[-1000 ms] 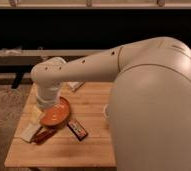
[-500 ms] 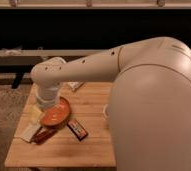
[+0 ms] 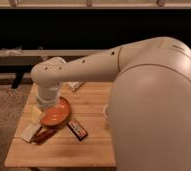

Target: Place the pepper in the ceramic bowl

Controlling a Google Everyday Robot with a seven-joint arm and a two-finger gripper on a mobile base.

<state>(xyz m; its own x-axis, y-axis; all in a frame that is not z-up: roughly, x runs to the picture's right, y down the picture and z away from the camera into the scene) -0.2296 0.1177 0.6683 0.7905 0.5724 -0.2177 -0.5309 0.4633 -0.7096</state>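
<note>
The orange-terracotta ceramic bowl (image 3: 58,115) sits on the left part of the wooden table (image 3: 89,145). The slim dark-red pepper (image 3: 45,134) lies on the table just off the bowl's front-left rim, outside the bowl. My gripper (image 3: 45,104) hangs down from the white wrist over the bowl's back-left rim, above and behind the pepper. The wrist hides part of the bowl.
A dark rectangular packet with an orange-red stripe (image 3: 77,129) lies right of the bowl. A pale beige block (image 3: 30,131) lies left of the pepper. A white cup (image 3: 107,111) shows partly behind my arm. A light packet (image 3: 75,85) lies at the table's back.
</note>
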